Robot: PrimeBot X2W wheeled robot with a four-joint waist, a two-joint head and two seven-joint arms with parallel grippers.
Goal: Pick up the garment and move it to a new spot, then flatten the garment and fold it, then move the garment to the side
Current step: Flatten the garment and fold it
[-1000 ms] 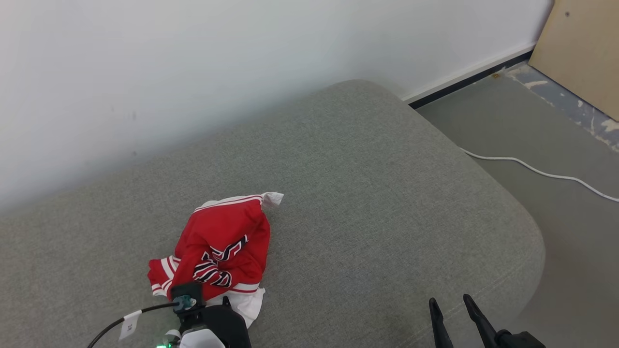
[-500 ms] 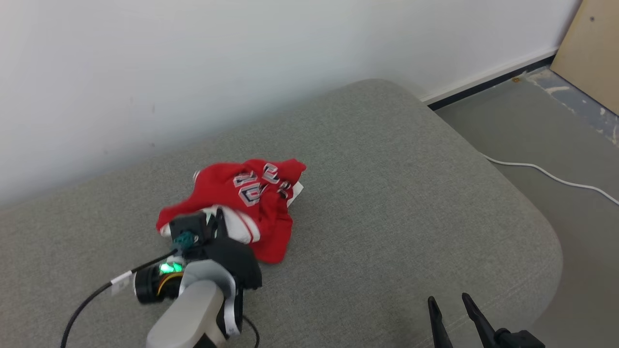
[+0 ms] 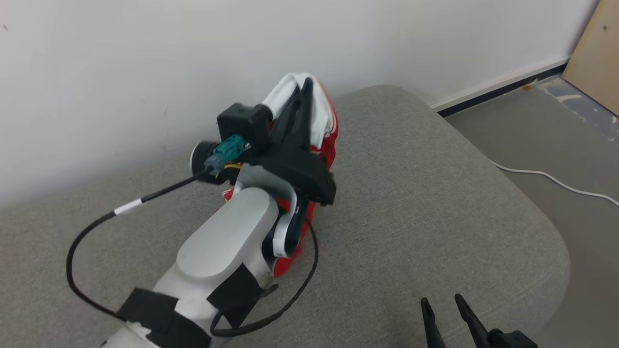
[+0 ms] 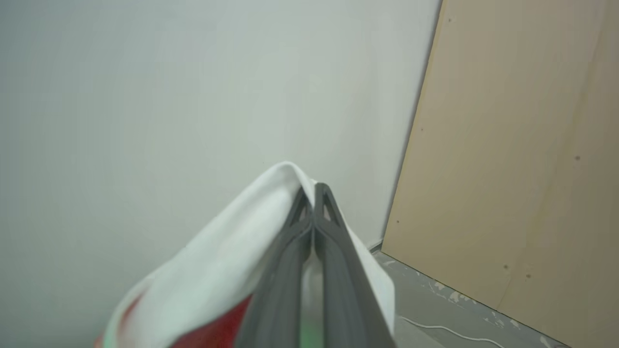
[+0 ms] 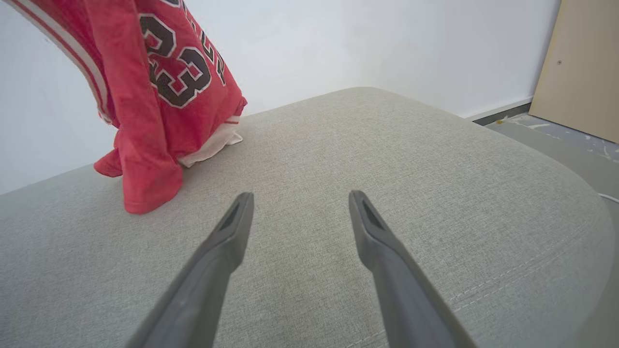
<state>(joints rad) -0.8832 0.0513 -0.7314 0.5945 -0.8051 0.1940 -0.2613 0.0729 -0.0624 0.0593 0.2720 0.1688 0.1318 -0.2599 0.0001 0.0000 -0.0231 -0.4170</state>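
Note:
The garment (image 3: 325,135) is a red jersey with white trim and a black number. My left gripper (image 3: 306,83) is shut on its white edge and holds it up high near the wall. The white fold drapes over the closed fingers in the left wrist view, garment (image 4: 227,270), gripper (image 4: 314,188). The jersey hangs down with its lower end resting on the grey cushion (image 5: 338,159), garment (image 5: 164,92). My right gripper (image 5: 296,197) stands open and empty low over the cushion's front right, gripper (image 3: 441,303).
The grey cushion (image 3: 435,193) backs onto a white wall. Its rounded right edge drops to a grey floor with a white cable (image 3: 546,176). A tan board (image 3: 592,53) leans at the far right.
My left gripper closed on the garment and lifted it up and toward the wall; the jersey now hangs instead of lying crumpled. The head camera shifted. The right gripper stayed put.

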